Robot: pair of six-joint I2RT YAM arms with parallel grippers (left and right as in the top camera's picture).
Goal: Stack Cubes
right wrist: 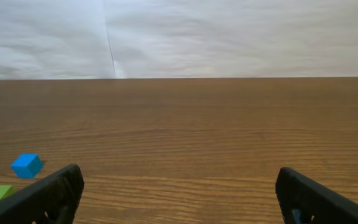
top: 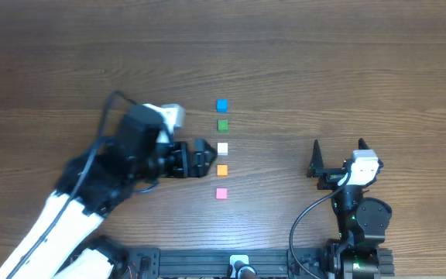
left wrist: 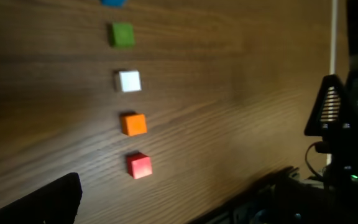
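On the wooden table (top: 347,62), five cubes (top: 222,148) lay apart in one row, none stacked yet. The left gripper (top: 207,159) sat beside them, the right gripper (top: 337,145) far off. Both were spread wide and empty.

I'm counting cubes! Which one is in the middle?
The white cube, with green cube and blue cube on one side, orange cube and pink cube on the other.

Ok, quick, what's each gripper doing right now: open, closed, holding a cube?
Left gripper: open, holding nothing.
Right gripper: open, holding nothing.
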